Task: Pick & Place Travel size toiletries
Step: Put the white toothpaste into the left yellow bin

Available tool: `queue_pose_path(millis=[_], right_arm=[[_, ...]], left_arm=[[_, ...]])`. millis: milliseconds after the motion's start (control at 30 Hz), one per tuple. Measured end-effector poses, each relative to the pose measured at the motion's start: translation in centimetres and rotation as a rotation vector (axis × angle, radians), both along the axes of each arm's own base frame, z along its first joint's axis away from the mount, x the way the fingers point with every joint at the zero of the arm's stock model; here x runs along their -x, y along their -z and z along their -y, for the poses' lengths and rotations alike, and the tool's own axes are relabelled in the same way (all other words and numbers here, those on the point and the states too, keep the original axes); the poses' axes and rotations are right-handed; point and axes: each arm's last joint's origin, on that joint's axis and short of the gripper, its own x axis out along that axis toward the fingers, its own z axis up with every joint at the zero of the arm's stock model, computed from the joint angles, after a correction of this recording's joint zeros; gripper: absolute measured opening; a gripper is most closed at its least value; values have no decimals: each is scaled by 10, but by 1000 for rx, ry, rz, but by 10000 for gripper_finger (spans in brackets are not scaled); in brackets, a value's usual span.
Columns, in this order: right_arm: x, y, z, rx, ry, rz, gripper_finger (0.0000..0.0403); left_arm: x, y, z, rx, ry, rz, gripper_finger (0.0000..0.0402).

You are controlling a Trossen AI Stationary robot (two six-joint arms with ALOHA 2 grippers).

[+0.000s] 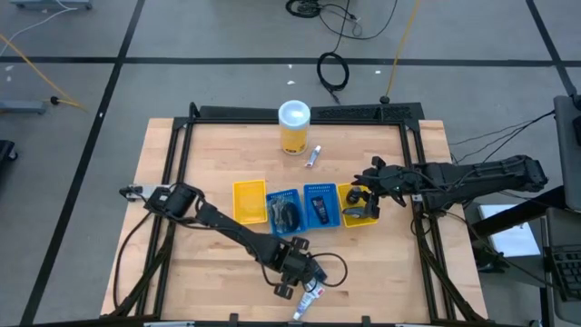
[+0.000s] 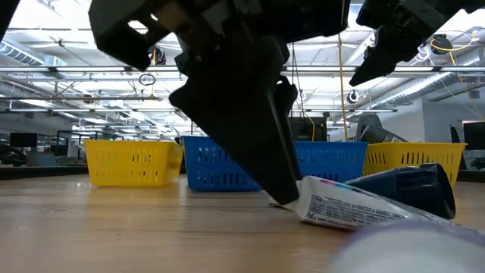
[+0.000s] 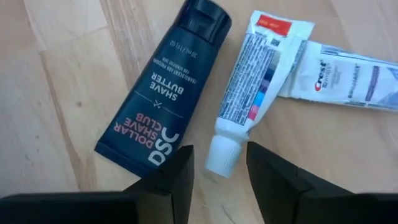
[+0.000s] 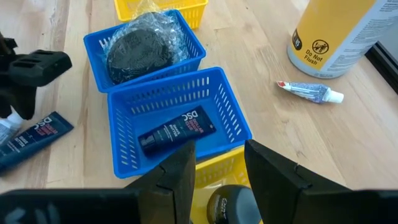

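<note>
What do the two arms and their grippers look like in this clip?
Both arms are matte black, jointed, with black cables running along them. The left gripper and the right gripper each end in two flat, angular black fingers. No markings or labels are visible on them.

Bright, even light from ceiling strip lamps (image 2: 68,72) falls on the desk (image 1: 218,145), leaving only soft, faint shadows, while in the low view the nearest white tube (image 2: 356,212) and the foreground below it blur out of focus.
</note>
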Motion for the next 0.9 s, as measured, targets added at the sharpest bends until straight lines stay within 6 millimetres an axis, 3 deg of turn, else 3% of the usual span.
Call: queue_pose_path(millis=[467,633,900], right_arm=[[0,-1,0,5,-5,9,130],[-1,-1,0,5,-4,10,130],[-1,-1,0,5,-4,11,130]], left_arm=[[-3,13,2,28,47,-15,88],[-3,10,2,29,72,-3,38],[-3,10,2,28,70,-10,39]])
